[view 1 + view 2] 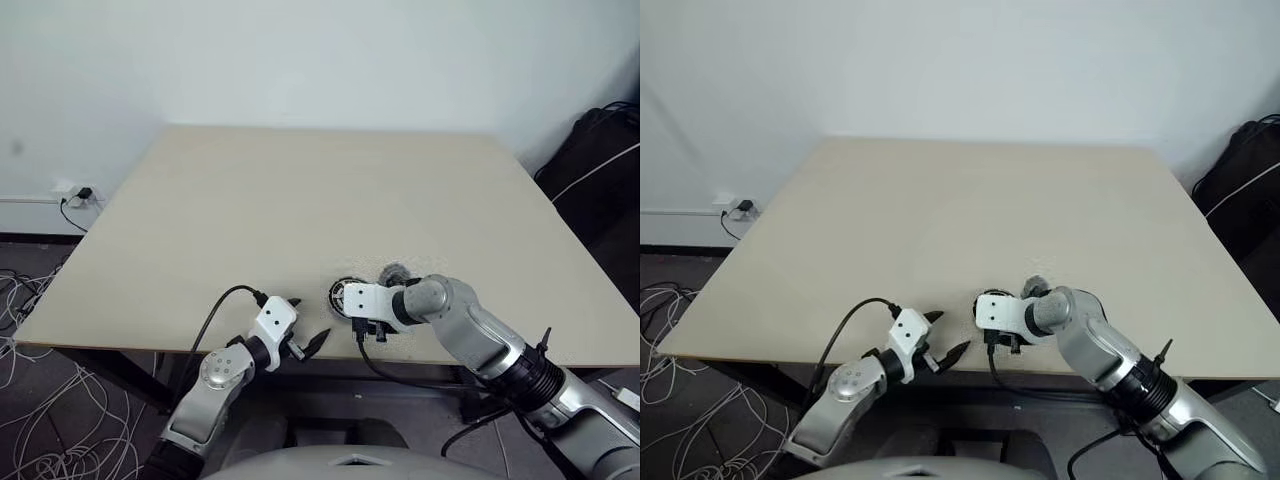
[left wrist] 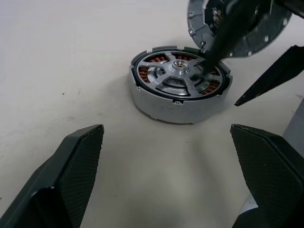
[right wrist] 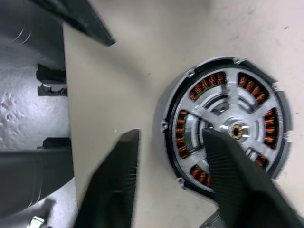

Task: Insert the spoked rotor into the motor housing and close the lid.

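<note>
A: Nearest item?
B: My left pincer (image 1: pixel 308 341), fingers wide apart, holding nothing, at the surface (image 1: pixel 300 200) edge.
A: Beyond?
B: Motor housing (image 2: pixel 179 83), spoked rotor (image 3: pixel 228 128) seated inside; my right pincer (image 3: pixel 171 183) parted over it. Lid (image 2: pixel 237 26) behind.

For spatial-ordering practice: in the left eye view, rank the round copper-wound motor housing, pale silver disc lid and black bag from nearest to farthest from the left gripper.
1. Round copper-wound motor housing, just right of the left gripper.
2. Pale silver disc lid, behind the housing.
3. Black bag, far right.
</note>
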`<action>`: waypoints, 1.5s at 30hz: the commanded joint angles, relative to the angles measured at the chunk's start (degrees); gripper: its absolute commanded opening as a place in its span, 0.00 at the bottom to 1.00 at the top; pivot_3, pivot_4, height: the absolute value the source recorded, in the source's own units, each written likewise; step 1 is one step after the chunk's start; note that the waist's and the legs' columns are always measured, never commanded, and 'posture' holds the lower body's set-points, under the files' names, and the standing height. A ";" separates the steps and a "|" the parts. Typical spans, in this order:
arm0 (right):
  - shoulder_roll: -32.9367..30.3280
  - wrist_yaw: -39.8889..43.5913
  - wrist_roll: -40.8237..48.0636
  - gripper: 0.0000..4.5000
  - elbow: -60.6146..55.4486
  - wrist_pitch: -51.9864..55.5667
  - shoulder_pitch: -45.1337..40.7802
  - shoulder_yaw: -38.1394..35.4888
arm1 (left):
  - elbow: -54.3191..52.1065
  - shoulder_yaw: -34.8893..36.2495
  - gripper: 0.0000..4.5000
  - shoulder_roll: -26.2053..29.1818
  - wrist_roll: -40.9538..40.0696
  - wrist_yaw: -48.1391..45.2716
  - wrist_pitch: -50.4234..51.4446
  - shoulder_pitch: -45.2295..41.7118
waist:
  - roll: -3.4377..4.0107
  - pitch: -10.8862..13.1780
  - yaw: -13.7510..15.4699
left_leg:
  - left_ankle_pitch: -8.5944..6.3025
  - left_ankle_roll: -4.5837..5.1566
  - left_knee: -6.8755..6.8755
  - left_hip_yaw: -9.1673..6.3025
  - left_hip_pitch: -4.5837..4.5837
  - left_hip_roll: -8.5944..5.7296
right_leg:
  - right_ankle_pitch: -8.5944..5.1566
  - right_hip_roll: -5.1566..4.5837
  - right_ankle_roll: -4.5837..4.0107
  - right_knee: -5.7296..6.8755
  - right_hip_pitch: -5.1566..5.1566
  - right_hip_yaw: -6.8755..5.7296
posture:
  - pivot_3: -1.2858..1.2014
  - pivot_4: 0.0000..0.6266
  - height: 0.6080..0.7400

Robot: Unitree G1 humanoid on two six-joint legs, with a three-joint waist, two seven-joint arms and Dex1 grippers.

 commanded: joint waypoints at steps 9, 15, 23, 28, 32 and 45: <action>12.53 -16.85 4.71 0.45 -8.99 5.02 -0.82 -20.69 | -1.89 -0.48 1.00 -0.66 -0.08 -0.49 -1.82 -0.19 | 0.13 -0.09 -0.03 | 0.01 -0.01 0.00 -0.01 0.00 0.01 | 0.07 0.04 0.10 0.03 -0.01 0.05 | 0.52 0.00 1.00; 26.64 -44.40 -0.31 0.01 -11.69 2.63 8.97 -36.32 | -0.10 -1.14 1.00 -0.81 1.20 -0.53 -8.62 -0.04 | 0.08 -0.31 0.90 | 0.02 -0.03 -0.05 0.00 -0.01 -0.12 | 0.09 -0.04 0.14 0.00 0.00 0.04 | 0.52 0.00 1.00; 32.67 -59.46 -6.05 0.01 -13.77 -4.81 27.09 -37.48 | 4.31 -1.16 1.00 -1.03 2.13 -0.83 -16.92 -1.07 | 0.78 -0.45 -0.44 | 0.11 -0.18 -0.30 0.09 0.25 -0.12 | 0.06 0.11 0.10 0.14 0.01 0.19 | 0.52 0.00 1.00; 34.70 -60.67 -4.86 0.01 -13.28 -5.62 31.51 -38.13 | 7.86 -0.31 1.00 -1.77 -0.08 -3.06 -19.23 -2.47 | 0.74 -0.28 -0.94 | 0.13 -0.20 -0.23 0.09 0.85 0.06 | -0.25 0.25 0.25 0.49 0.44 0.25 | 0.52 0.00 1.00; 34.52 -58.81 -2.61 0.01 -12.60 -5.95 32.99 -38.49 | 9.91 0.54 1.00 -2.67 -2.26 -4.30 -17.72 -3.26 | 0.66 -0.12 -1.03 | 0.14 -0.18 0.00 0.08 0.87 0.07 | -0.28 0.20 0.26 0.84 0.40 0.25 | 0.52 0.00 1.00; 35.69 -51.62 8.33 0.01 -11.29 -6.49 32.06 -37.70 | 10.48 2.92 1.00 -6.65 -4.95 -1.82 -17.83 0.07 | 0.44 0.04 -1.03 | 0.14 -0.14 -0.02 0.08 0.80 0.08 | -0.39 0.18 0.29 0.78 0.36 0.26 | 0.52 0.00 1.00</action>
